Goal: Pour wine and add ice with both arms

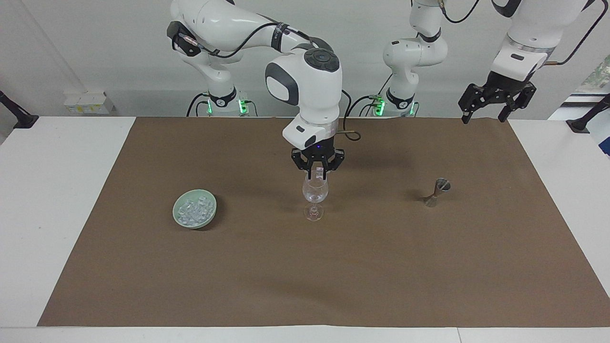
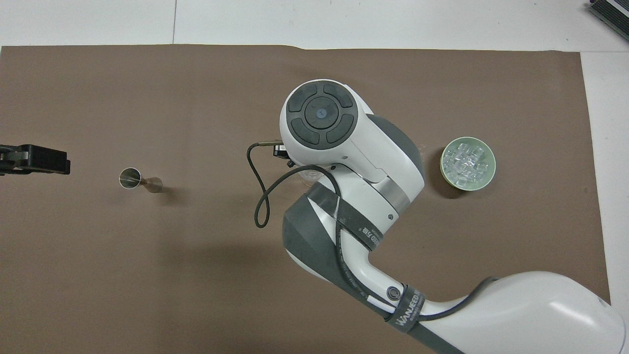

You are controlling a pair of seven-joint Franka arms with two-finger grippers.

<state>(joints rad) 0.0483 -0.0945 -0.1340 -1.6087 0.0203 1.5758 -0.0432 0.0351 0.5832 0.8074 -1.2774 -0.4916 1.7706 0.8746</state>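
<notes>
A clear wine glass (image 1: 314, 193) stands upright mid-mat, with a faint pinkish tint low in its bowl. My right gripper (image 1: 317, 174) hangs straight down just over the glass's rim. Its fingertips are a little apart, so it is open with nothing clearly held. From overhead the right arm's wrist covers the gripper, and only a sliver of the wine glass (image 2: 309, 173) shows. The ice (image 1: 194, 209) (image 2: 467, 162) lies heaped in a pale green bowl (image 1: 193, 225) (image 2: 454, 184) toward the right arm's end. My left gripper (image 1: 495, 102) (image 2: 49, 160) waits open, raised at the left arm's end.
A small metal jigger (image 1: 436, 192) (image 2: 140, 181) stands on the brown mat (image 1: 305, 276) toward the left arm's end, about as far from the robots as the glass. White table borders the mat on all sides but the robots'.
</notes>
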